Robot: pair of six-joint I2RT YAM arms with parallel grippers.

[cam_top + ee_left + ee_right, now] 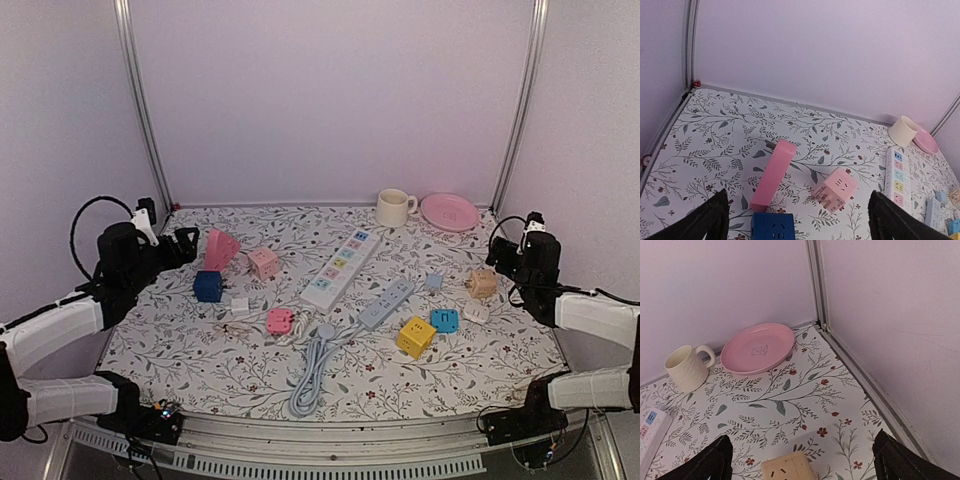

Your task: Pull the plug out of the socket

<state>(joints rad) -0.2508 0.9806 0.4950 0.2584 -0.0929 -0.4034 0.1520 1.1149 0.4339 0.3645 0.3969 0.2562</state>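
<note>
- The left gripper [186, 245] is held wide open and empty over the left edge of the counter [180, 370]; the right gripper [498, 252] is likewise spread open and empty at the right edge
- A small white plug [240, 305] is seen just beside the pink socket cube [280, 321], right of the left gripper and nearer the arm bases; whether it is seated cannot be told
- The left arm is judged nearer; the pull would be made leftward, away from the cube
</note>
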